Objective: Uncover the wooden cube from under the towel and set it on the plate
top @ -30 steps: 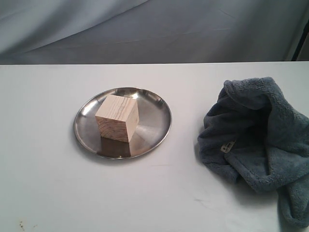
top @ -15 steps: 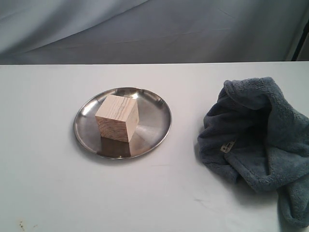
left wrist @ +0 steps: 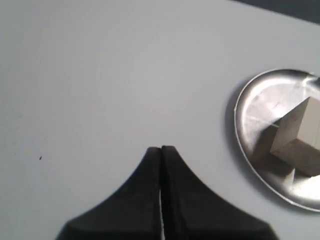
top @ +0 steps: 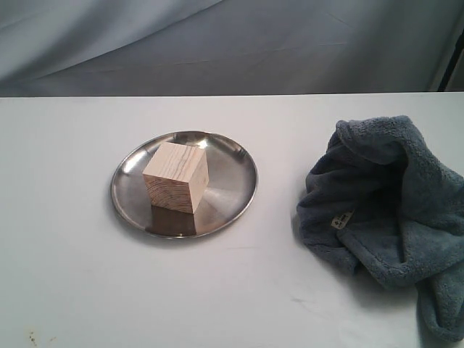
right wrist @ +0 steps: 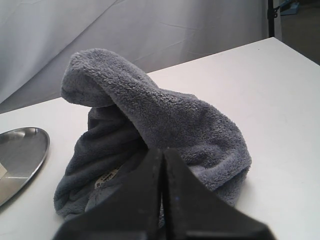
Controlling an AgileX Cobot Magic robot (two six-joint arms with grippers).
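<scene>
The wooden cube (top: 176,177) rests uncovered on the round steel plate (top: 232,174) left of the table's middle; the left wrist view shows the cube (left wrist: 300,142) on the plate (left wrist: 250,107) too. The blue-grey towel (top: 391,210) lies crumpled in a heap at the right, its white label facing up. Neither arm shows in the exterior view. My left gripper (left wrist: 161,149) is shut and empty above bare table, well apart from the plate. My right gripper (right wrist: 163,150) is shut with nothing in it, in front of the towel (right wrist: 150,120), with the plate's rim (right wrist: 35,150) off to one side.
The white table (top: 72,275) stretches around the plate and towel. A grey cloth backdrop (top: 232,43) hangs behind the far edge. The towel reaches the table's right edge.
</scene>
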